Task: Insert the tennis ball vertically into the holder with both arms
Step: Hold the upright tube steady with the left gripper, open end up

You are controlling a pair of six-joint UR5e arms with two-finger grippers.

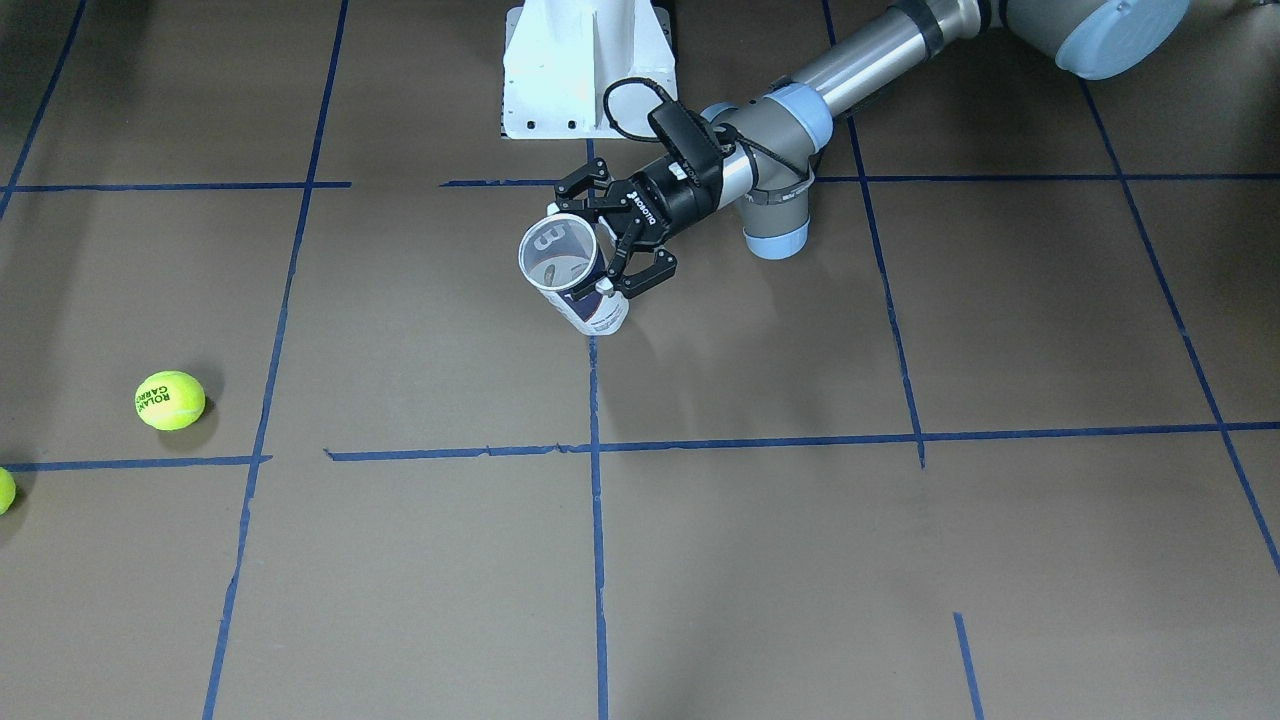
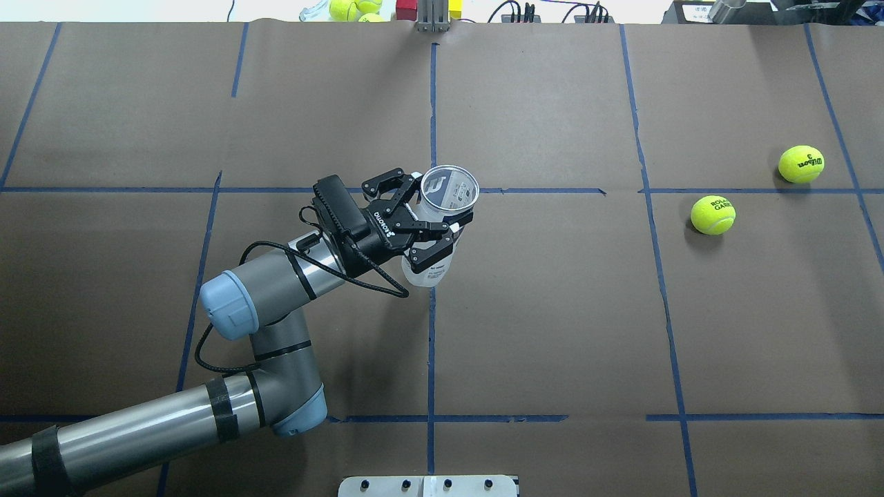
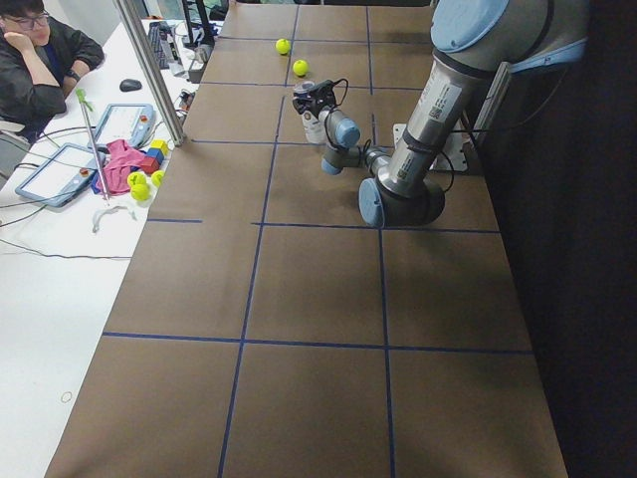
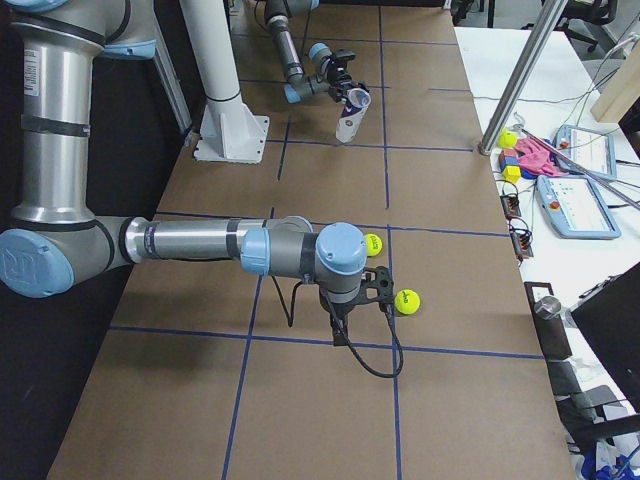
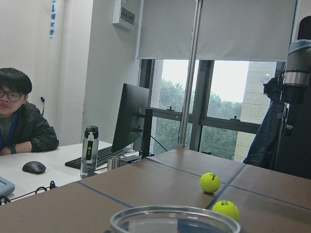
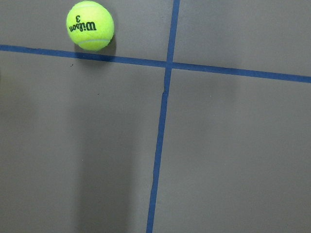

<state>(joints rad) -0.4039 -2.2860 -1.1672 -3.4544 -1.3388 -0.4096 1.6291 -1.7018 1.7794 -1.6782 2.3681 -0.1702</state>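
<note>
Plainly the left gripper (image 2: pixel 431 215) has its work already: its jaws are closed partway onto the holder (image 2: pixel 426 269), one finger on each side of the clear wall just below the rim. The holder stands close to upright over the middle of the table (image 2: pixel 552 324), mouth up and with no ball showing inside. Its base hangs clear of the table. The holder's long axis runs near vertical, so anything going in has to come down onto the mouth from straight above. Out from the holder toward the robot's right, well apart from it, lies the Roland Garros ball (image 2: pixel 713 215). Farther the same way lies the Wilson ball (image 2: pixel 801 164). Farthest from the holder is the right gripper (image 4: pixel 337 315), which shows in the right side view and at the right edge of the left wrist view, hanging fingers-down above the table near those two balls. It is open; its wrist camera shows no fingers at all, only the Wilson ball lying near a corner of the view. By my reading the right arm (image 4: pixel 200 240) is much the nearer to either ball, so the fetching falls to it: take up a ball, carry it across to the holder, and line it over the mouth
</note>
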